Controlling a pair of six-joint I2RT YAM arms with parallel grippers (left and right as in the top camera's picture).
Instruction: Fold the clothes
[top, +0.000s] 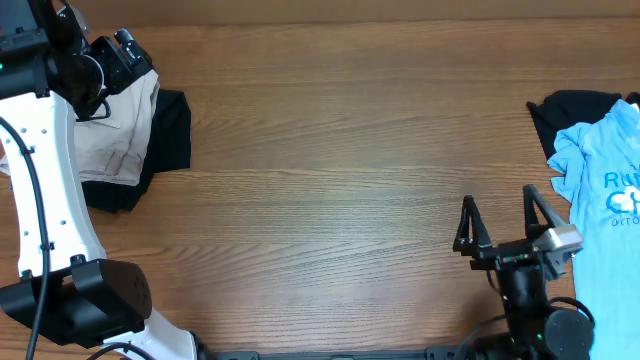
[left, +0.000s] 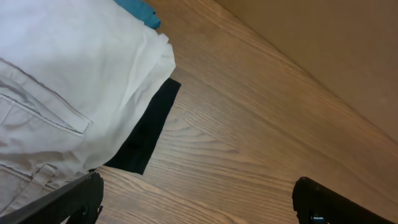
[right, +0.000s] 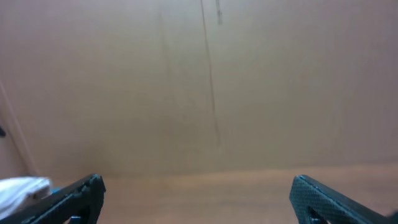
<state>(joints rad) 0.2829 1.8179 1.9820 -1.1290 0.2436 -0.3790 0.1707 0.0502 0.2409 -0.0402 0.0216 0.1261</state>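
Shorts (top: 118, 130) lie bunched at 10 o'clock atop black garment (top: 172, 125). L gripper (left: 199, 206) above them, jaws wide, empty; R gripper (top: 498, 222) at 5 o'clock, likewise open. Recommend you pinch beige fabric only, drag to ctr, flatten before folding.

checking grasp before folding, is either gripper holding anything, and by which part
Nothing is held: the left gripper stands open by the pale beige cotton shorts, the right gripper open above the wooden table.
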